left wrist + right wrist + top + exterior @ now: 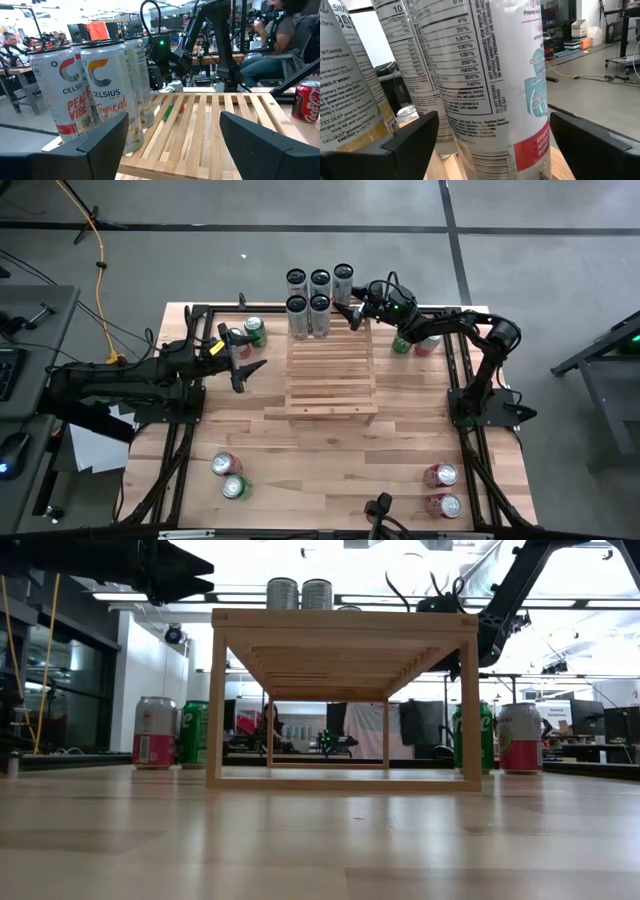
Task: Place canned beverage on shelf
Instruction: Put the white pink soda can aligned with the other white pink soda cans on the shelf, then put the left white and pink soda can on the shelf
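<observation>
Showing the stocking task partway through, from the table's near edge to its far edge. Nearest, 4 cans lie or stand unplaced on the tabletop (pixel 330 450): 2 at the near left (pixel 228 477) and 2 at the near right (pixel 441 490). In the middle stands the shelf (pixel 331 375), the nearer part of its flat top bare. To its left the left gripper (pixel 243 358) waits over the table, jaws apart and holding nothing, with 2 more loose cans (pixel 247 332) just beyond it. To the shelf's right, another 2 cans (pixel 415 343) stand on the table under the right arm. At the far end, 5 tall white cans (pixel 318 302) stand upright in 2 rows on the shelf's flat top. The right gripper (pixel 352 312) is at the rightmost of these (pixel 495 85), its fingers (pixel 410 137) spread to either side of the can with visible gaps, so the can appears released. By this count, 5 are shelved and 8 remain.
</observation>
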Motion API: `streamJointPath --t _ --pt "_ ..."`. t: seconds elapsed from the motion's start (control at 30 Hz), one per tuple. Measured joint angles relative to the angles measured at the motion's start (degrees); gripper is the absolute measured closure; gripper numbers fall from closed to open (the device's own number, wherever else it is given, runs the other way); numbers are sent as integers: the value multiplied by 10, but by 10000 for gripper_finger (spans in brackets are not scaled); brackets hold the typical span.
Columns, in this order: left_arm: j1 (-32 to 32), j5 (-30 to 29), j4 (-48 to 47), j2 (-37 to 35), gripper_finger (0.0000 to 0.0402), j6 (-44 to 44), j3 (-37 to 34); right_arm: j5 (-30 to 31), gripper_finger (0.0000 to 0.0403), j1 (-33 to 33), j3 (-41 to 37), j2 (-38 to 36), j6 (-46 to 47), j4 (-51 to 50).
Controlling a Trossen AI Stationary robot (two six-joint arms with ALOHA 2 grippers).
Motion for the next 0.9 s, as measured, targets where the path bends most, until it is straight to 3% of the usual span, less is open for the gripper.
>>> streamJointPath --t 0.3,0.73,0.9 --pt "0 0 -2 0 96 -1 0 -1 29 -3 1 -34 -27 -71" --pt "0 0 -2 0 96 -1 0 18 29 -3 1 -184 -152 -372" --pt "0 0 -2 0 96 -6 0 63 29 -3 1 -269 -165 -485"
